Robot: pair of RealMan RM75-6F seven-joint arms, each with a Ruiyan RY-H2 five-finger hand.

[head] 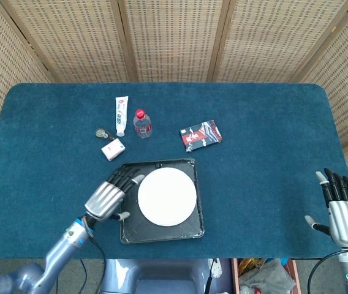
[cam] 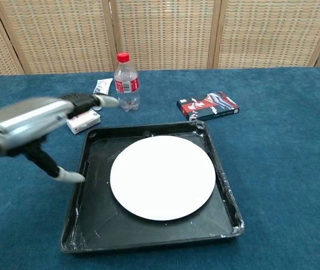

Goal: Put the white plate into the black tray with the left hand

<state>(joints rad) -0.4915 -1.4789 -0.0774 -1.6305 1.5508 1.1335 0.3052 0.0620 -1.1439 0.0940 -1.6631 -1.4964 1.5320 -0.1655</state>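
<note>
Round white plate (cam: 163, 178) sits flat in the square black tray (cam: 226, 191), we're basically done.
Left hand (head: 108, 197) empty, fingers spread; its thumb by the tray's left wall could snag it.
</note>
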